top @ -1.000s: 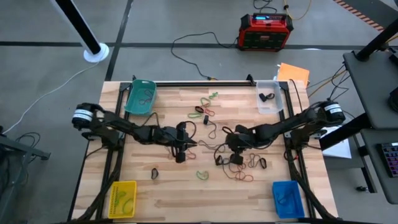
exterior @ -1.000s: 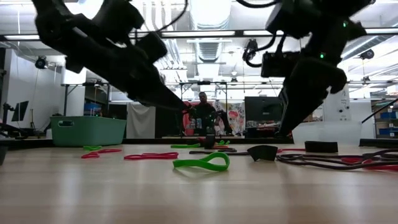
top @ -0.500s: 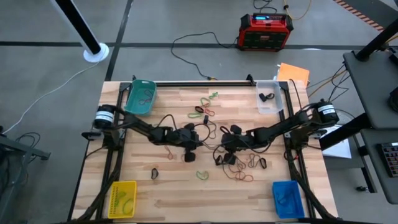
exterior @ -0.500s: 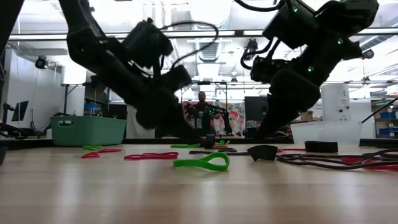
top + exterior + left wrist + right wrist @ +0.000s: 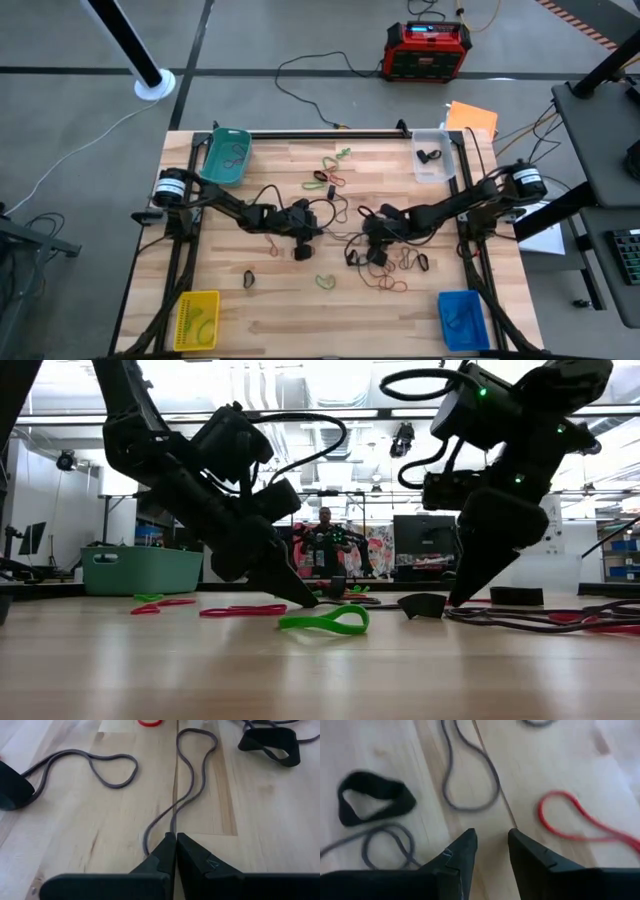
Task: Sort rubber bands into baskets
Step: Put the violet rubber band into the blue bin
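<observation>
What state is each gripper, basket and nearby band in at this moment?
Left gripper: shut on the grey band, low at the table.
Right gripper: open, empty, above bare wood.
Teal basket: upright, bands inside.
Clear basket: upright, two black bands inside.
Yellow basket: upright, holds a band.
Blue basket: upright, holds a band.
Green band: loose on the table.

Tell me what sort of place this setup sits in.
Most likely a robotics lab or workshop. The low view looks past the wooden table into a big hall with exposed ceiling ducts, strip lights and monitors; from above, cables cross a bare concrete floor beside a red-and-black box.
</observation>
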Tool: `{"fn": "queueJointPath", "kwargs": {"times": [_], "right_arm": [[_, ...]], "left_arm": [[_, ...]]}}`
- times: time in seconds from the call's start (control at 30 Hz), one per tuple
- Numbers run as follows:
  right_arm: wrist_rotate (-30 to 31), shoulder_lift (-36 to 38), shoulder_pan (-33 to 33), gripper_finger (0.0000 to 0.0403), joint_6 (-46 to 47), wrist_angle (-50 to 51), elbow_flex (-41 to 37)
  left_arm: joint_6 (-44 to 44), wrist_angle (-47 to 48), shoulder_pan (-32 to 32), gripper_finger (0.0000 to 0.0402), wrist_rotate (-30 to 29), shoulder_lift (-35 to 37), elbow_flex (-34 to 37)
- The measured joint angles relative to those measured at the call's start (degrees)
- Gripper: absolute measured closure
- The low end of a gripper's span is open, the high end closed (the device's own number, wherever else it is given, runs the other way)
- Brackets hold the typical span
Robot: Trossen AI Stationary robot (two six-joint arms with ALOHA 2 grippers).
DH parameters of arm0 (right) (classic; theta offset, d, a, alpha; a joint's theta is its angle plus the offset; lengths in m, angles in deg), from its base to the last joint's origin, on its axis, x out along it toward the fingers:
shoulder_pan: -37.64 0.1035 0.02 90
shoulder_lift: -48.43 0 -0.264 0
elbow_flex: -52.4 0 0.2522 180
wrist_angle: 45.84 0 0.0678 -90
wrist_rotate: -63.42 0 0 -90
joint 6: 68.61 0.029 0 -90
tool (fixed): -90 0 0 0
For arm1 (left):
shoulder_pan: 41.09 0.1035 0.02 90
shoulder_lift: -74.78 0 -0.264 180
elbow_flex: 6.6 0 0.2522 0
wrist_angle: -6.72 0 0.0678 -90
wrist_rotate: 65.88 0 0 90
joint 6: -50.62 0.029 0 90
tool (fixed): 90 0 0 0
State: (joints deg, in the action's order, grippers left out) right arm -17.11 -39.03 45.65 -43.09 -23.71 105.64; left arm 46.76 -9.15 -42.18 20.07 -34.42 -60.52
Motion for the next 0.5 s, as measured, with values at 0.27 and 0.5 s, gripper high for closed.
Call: {"fn": "queueJointPath", "kwargs": {"times": [0.27,0.5], "right_arm": [[1.74,-7.26,-0.4,0.0286,-6.98,-17.24,0.24],[4.3,-12.5,-0.79,0.0276,-10.5,-23.48,2.73]], "left_arm": [[-1.17,-1.46,0.02,0.0402,0.36,-0.82,-0.02],[-1.17,-1.54,0.02,0.0402,0.55,-0.92,0.0]]}}
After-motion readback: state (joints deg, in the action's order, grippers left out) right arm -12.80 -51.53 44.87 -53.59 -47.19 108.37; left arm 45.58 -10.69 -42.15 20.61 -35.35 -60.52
